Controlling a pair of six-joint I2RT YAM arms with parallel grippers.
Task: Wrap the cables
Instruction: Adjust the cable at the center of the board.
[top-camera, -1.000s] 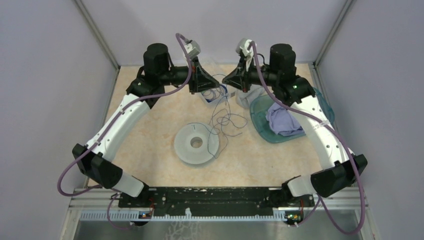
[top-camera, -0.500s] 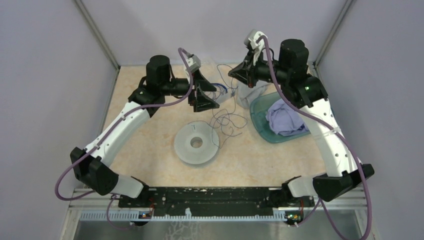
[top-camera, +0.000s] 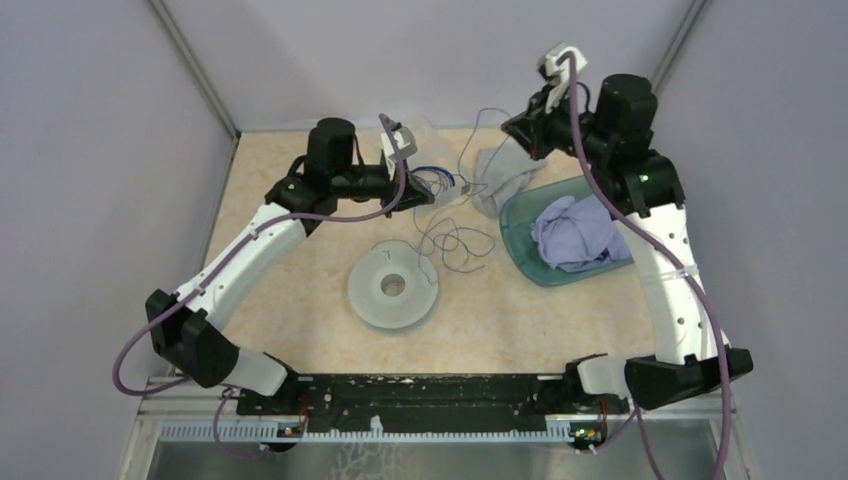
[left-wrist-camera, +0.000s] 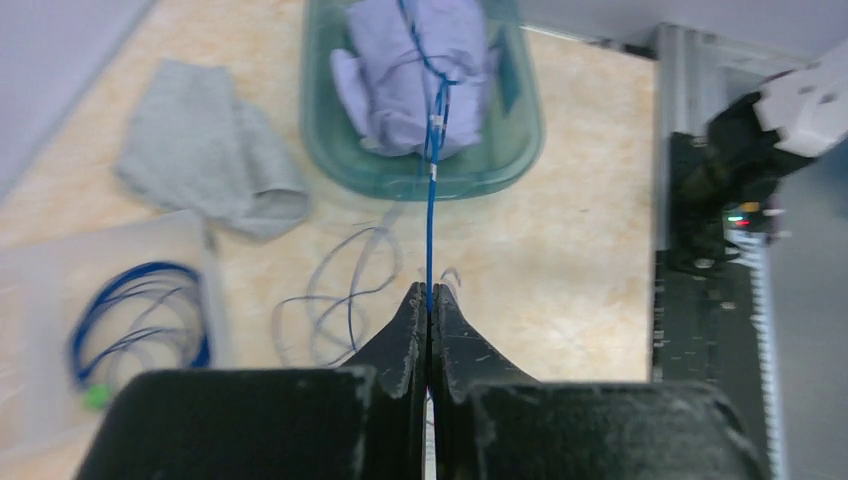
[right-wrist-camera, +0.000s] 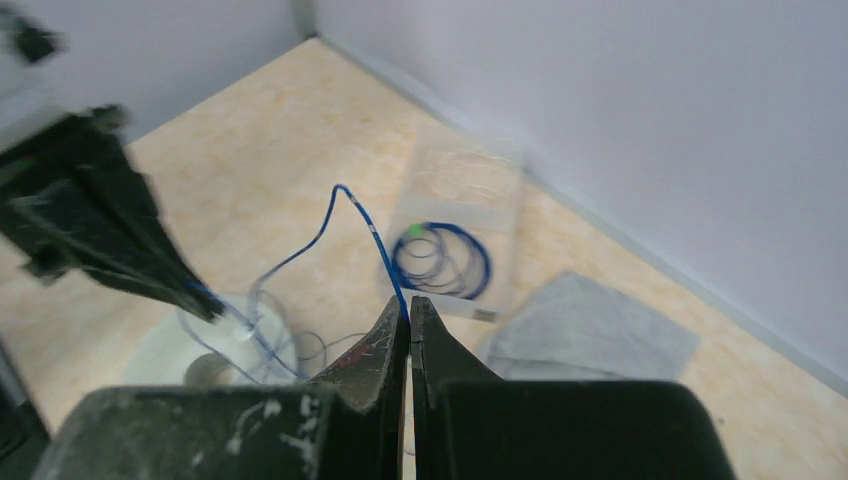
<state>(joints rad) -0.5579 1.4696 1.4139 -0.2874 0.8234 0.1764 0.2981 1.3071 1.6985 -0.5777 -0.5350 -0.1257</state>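
Left hand (left-wrist-camera: 430, 292), well above the far middle of the surface (top-camera: 300, 250): fingers pressed together, pinching the cable (left-wrist-camera: 431, 200), which ran straight out from the tips.

Spool (top-camera: 372, 300), pale grey, lay flat at mid-surface, with one strand crossing its right rim.

Slack cable lay in loose loops on the surface just right of the spool, toward the far edge.

A clear box stood open near the far edge, with a blue wire coil (right-wrist-camera: 440, 258) with a green end inside.

A grey cloth (top-camera: 500, 172) lay crumpled just right of the box, touching the tray's far-left rim.

Right hand (right-wrist-camera: 408, 302), raised above the far right of the surface: fingers closed tight on the same cable. From there the strand arced down to the left hand.

Teal tray (top-camera: 516, 220) sat by the right edge, holding a lilac cloth (top-camera: 570, 235).
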